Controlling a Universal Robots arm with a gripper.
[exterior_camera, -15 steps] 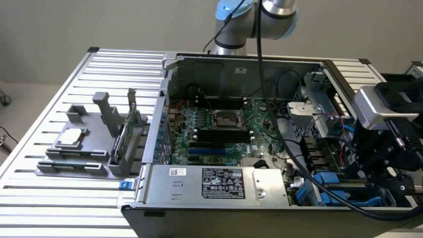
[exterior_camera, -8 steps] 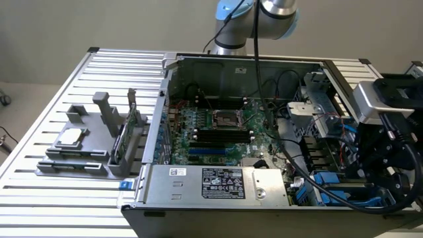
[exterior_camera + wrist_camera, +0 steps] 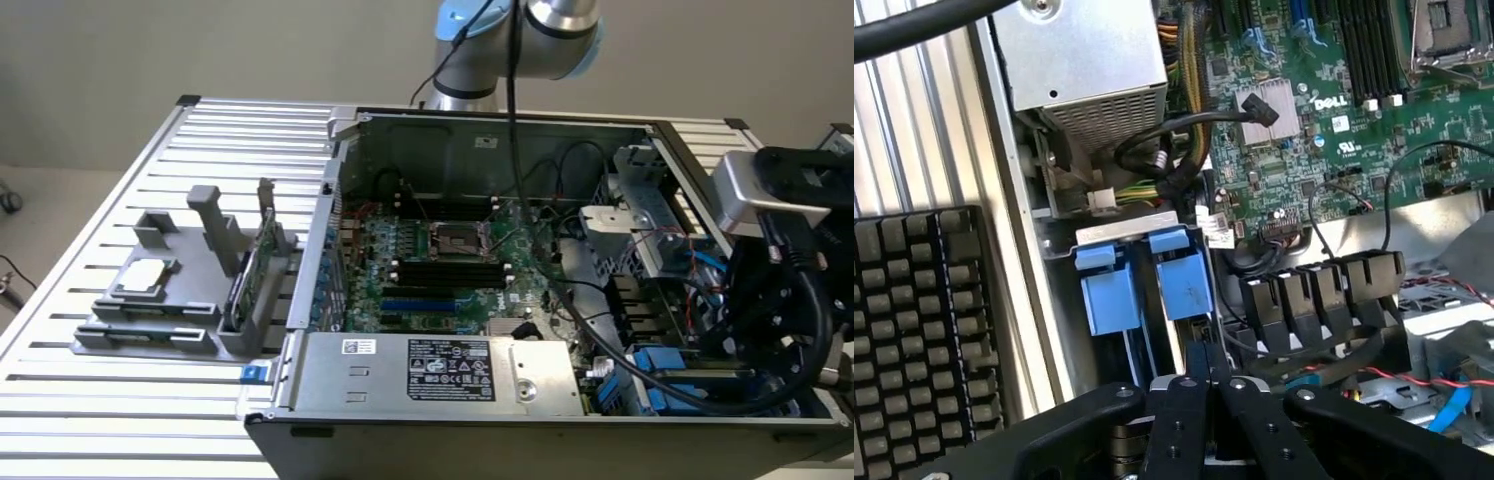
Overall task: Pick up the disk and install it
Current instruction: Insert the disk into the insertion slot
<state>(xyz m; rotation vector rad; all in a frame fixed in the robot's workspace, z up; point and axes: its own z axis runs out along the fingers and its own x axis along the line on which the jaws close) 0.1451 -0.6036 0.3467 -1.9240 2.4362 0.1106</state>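
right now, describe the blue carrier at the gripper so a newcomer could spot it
Find the open computer case and the silver power supply inside; off that box's end stand two blue carriers. The nearer carrier sits at the shut gripper's tip, next to the row of black clips, while its twin stands by the case wall.

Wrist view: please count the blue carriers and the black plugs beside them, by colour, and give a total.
Blue carriers: 2
Black plugs: 5
Total: 7
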